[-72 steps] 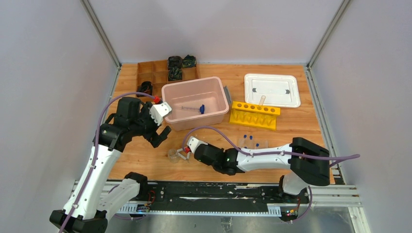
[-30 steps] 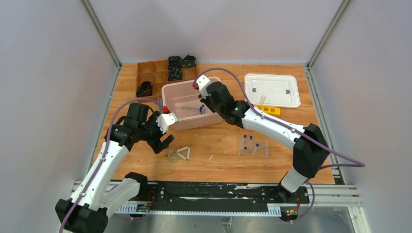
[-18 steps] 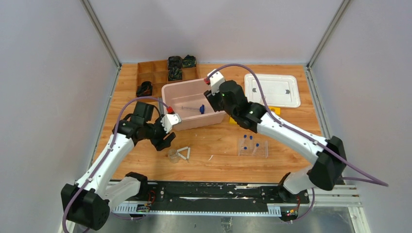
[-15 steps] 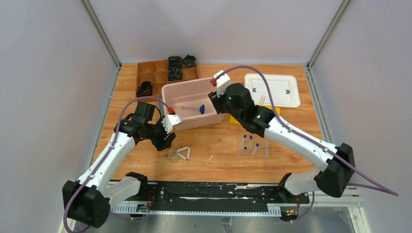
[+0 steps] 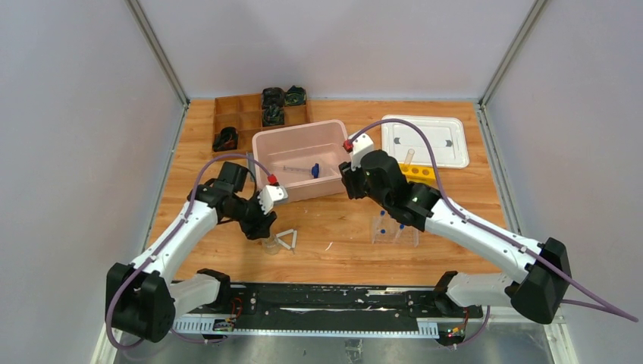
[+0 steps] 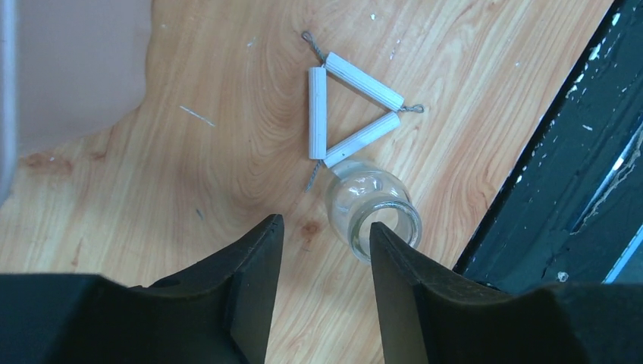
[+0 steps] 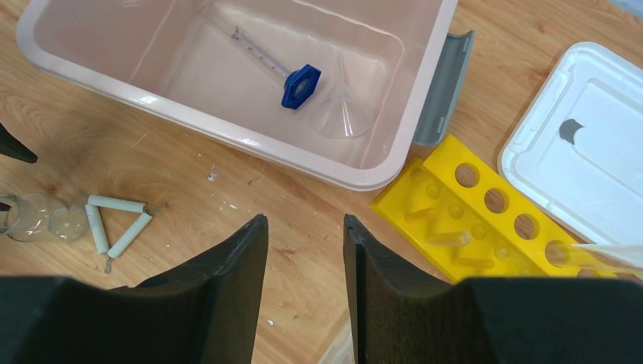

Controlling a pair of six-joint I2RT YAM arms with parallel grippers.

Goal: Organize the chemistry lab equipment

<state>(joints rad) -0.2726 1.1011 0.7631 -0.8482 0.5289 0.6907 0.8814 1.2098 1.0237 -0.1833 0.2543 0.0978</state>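
Observation:
A small clear beaker (image 6: 373, 208) lies on the wood beside the white wire triangle (image 6: 349, 106). My left gripper (image 6: 326, 227) hangs open just above them, its right finger over the beaker's rim and nothing between the jaws. The blue-tipped rod (image 7: 301, 85) and clear funnel (image 7: 341, 114) lie inside the pink bin (image 7: 227, 136). My right gripper (image 7: 303, 227) is open and empty over the wood in front of the bin. The yellow tube rack (image 7: 485, 220) holds one tube. Blue-capped tubes stand in the clear tray (image 5: 394, 227), which the right arm partly hides.
The white lid (image 5: 423, 140) lies at the back right. A brown compartment box (image 5: 250, 114) with dark items sits at the back left. The black rail (image 6: 576, 189) runs close beside the beaker at the table's near edge.
My left gripper has come down and toward the beaker, its jaws narrowing. My right arm has risen and moved farther back and slightly rightward, over the wood in front of the pink bin.

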